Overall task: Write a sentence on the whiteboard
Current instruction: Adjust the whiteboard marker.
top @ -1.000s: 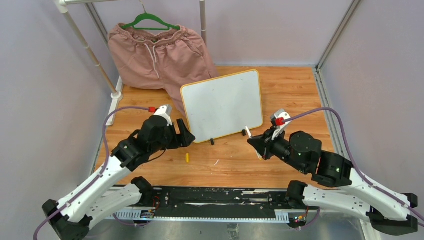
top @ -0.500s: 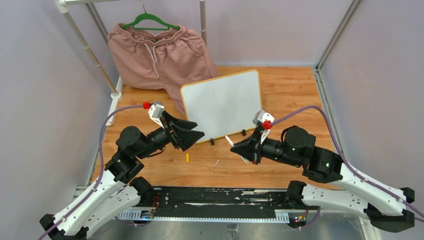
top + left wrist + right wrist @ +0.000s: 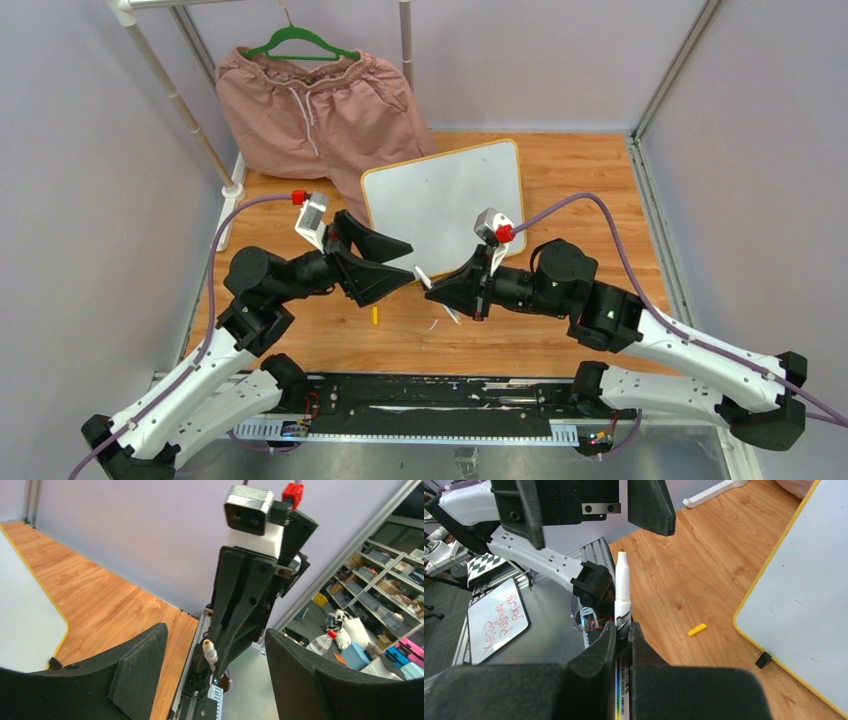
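Note:
The whiteboard leans at the table's middle back, white with a yellow-orange frame; no writing shows on it. It also shows in the right wrist view and at the left edge of the left wrist view. My right gripper is shut on a white marker with a bare orange tip that points left. My left gripper is open and faces the marker tip, which lies just short of its jaws. The yellow cap lies on the table below them.
Pink shorts on a green hanger hang from a white rack at the back left. A black clip foot props the board. A small board with red writing lies off the table. Grey walls enclose the sides.
Both arms have swung inward and now face each other in front of the board. The right gripper carried the marker left. The left gripper's jaws now stand wide open at the marker tip.

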Robot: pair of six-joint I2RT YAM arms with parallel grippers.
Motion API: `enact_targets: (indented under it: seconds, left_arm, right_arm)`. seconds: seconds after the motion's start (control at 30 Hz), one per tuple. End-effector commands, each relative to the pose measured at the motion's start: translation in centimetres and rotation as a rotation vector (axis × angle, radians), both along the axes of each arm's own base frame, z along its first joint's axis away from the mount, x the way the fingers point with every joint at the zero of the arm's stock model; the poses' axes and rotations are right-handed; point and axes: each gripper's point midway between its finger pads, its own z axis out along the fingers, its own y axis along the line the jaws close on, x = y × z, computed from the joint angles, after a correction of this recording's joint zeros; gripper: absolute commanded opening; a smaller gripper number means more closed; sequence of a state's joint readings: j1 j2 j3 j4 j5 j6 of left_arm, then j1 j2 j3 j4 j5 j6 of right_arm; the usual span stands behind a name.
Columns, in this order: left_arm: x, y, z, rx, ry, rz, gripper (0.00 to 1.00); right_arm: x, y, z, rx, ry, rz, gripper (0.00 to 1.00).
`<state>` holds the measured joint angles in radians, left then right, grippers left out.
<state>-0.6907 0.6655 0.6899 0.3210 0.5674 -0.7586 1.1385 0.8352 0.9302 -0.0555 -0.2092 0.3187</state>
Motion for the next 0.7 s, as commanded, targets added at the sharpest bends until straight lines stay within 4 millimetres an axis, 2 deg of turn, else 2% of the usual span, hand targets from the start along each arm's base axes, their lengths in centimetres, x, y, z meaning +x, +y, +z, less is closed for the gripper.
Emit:
enact_targets:
  seconds: [0.0, 0.4, 0.53, 0.67]
  left_arm:
    - [-2.1, 0.5, 2.9, -0.053, -0.097, -0.065, 0.76]
    - [-1.8, -0.2, 2.3, -0.034, -0.063, -0.09, 0.73]
    - [-1.9, -0.2, 2.5, -0.036, -0.065, -0.093, 0.68]
    - [-2.0, -0.2, 2.7, -0.041, -0.063, -0.098, 0.58]
  right_arm:
    - [-0.4, 0.5, 4.7, 0.145, -0.028, 0.031, 0.0]
    - [-0.3, 1.8, 6.0, 0.179, -0.014, 0.052, 0.0]
    - [-0.2, 2.3, 6.1, 0.178, -0.009, 0.057, 0.0]
    - [-0.1, 2.6, 6.0, 0.178, -0.004, 0.057, 0.0]
